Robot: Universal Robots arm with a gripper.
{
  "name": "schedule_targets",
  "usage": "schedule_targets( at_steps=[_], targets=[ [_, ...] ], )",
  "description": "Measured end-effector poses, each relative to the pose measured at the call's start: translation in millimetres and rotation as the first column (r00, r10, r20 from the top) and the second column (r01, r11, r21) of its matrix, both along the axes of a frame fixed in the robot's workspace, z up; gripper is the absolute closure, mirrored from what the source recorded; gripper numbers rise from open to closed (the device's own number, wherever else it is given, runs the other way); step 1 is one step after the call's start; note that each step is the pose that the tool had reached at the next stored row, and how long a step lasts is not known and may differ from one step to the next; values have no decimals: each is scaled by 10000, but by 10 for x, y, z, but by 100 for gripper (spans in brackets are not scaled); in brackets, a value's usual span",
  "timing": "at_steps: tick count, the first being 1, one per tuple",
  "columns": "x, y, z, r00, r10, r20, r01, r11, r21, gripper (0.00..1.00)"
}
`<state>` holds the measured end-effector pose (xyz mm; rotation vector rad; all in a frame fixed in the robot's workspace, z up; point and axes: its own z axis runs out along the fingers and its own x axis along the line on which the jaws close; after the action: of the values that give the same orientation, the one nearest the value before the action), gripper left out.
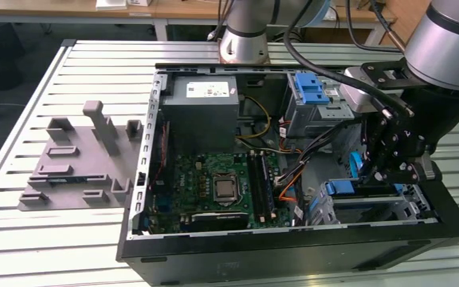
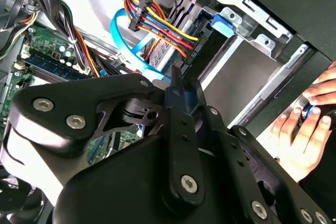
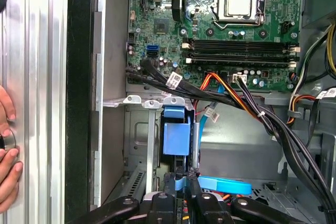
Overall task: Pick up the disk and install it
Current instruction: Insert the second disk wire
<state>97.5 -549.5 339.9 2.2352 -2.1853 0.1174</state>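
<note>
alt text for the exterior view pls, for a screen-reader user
A robot arm's gripper reaches into the drive bay corner of an open computer case, at the exterior view's right, beside a blue bracket handle. The motherboard and grey power supply lie exposed.

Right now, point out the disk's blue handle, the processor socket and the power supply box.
disk [image 3: 176, 135]: first wrist view, on its blue end handle.
processor socket [image 1: 225, 187]: exterior view, on its metal cover.
power supply box [image 1: 205, 107]: exterior view, on its grey side.
</note>
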Motion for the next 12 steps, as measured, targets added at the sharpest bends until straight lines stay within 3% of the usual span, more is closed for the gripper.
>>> schedule_targets(
  at_steps=[4, 5, 12],
  targets=[
    [11, 0, -1, 10000, 2, 0, -2, 10000, 1, 78],
    [17, 0, -1, 10000, 1, 1, -1, 10000, 1, 84],
    [58, 0, -3, 10000, 1, 0, -1, 10000, 2, 84]
  ],
)
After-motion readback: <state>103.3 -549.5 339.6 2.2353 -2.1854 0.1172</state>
